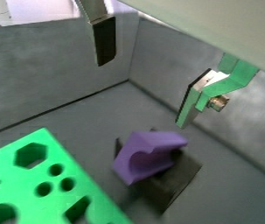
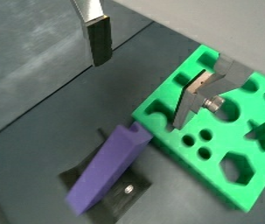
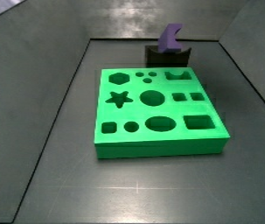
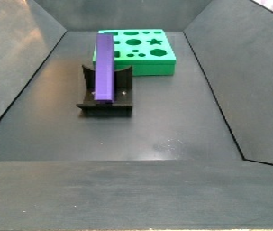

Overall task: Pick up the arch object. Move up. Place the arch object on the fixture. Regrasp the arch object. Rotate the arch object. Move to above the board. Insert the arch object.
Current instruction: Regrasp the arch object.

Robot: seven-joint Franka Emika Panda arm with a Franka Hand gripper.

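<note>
Right now I see the arch object (image 4: pixel 104 69) resting on the fixture (image 4: pixel 106 97), a long purple block lying across the black holder's top and overhanging it at the end toward the board. In a side view it shows end-on as a purple curved shape (image 3: pixel 173 35) sticking up from the fixture (image 3: pixel 170 58), which stands on the dark floor just behind the far edge of the board (image 3: pixel 158 140). The board is a bright green slab with star, circle, hexagon, square and arch cutouts, and it lies flat, close to the fixture but not touching the purple piece. My gripper (image 2: pixel 152 61) hangs above the scene and appears only in the wrist views; neither side view catches it. Its fingers are spread wide apart with nothing between them: one dark-padded silver plate (image 2: pixel 98 37) on one side, the other finger (image 2: pixel 205 87) over the board's edge. In both wrist views the arch object (image 1: pixel 146 153) sits below the open jaws, well clear of both pads, tilted on the fixture (image 1: pixel 170 185). The board (image 1: pixel 41 188) is beside it.
</note>
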